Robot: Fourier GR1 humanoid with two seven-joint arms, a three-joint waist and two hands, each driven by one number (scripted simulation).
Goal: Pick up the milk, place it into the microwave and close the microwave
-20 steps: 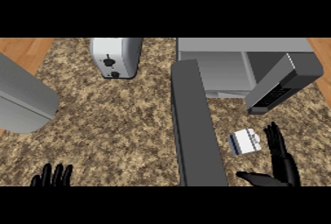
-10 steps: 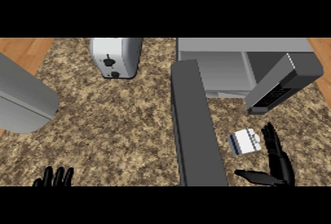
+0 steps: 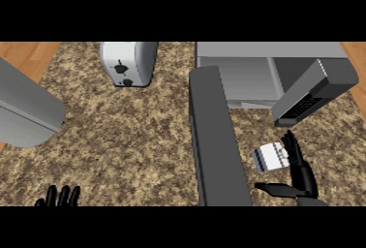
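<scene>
The milk [image 3: 268, 157] is a small white carton with a blue side, standing on the speckled counter in front of the microwave [image 3: 268, 72]. The microwave's door [image 3: 214, 140] is swung open and juts toward me as a long dark slab left of the carton. My right hand [image 3: 300, 172] is open, its straight fingers lying along the carton's right side and its thumb spread out below it. Only the fingertips of my left hand [image 3: 61, 196] show at the lower left, straight and upright.
A silver toaster [image 3: 129, 62] stands at the back, left of the microwave. A large grey rounded object [image 3: 25, 109] fills the left edge. Wooden floor shows beyond the counter's far corners.
My right hand has crept slightly left and forward, bringing its fingers up against the milk carton. The left hand has barely moved.
</scene>
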